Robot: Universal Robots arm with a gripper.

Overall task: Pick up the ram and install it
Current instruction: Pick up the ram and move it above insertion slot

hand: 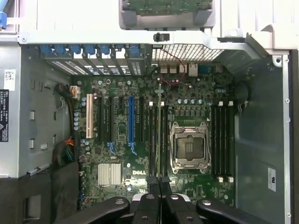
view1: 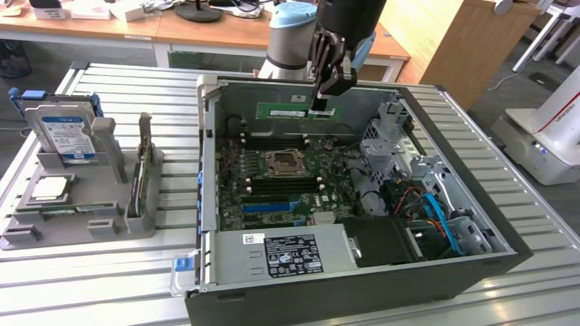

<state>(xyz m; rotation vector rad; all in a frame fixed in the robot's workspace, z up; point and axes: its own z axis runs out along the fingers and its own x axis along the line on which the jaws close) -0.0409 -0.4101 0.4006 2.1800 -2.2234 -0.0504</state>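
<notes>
The ram (view1: 285, 111) is a slim green strip with black chips, hanging level above the open computer case (view1: 507, 234), near its far wall. My gripper (view1: 318, 109) is shut on the strip's end at the exterior view's right. In the wrist view the ram (hand: 159, 135) shows edge-on as a thin line running out from my gripper (hand: 159, 184). It hangs over the black memory slots (hand: 152, 140) beside the empty processor socket (hand: 189, 149) on the motherboard (hand: 117, 140).
A grey holder (view1: 54, 224) on the slatted table at the exterior view's left carries a hard drive (view1: 68, 132), a square processor (view1: 50, 188) and an upright strip (view1: 142, 163). More memory slots (hand: 223, 140) lie past the socket. Cables and a drive cage (view1: 435, 197) crowd the case's right.
</notes>
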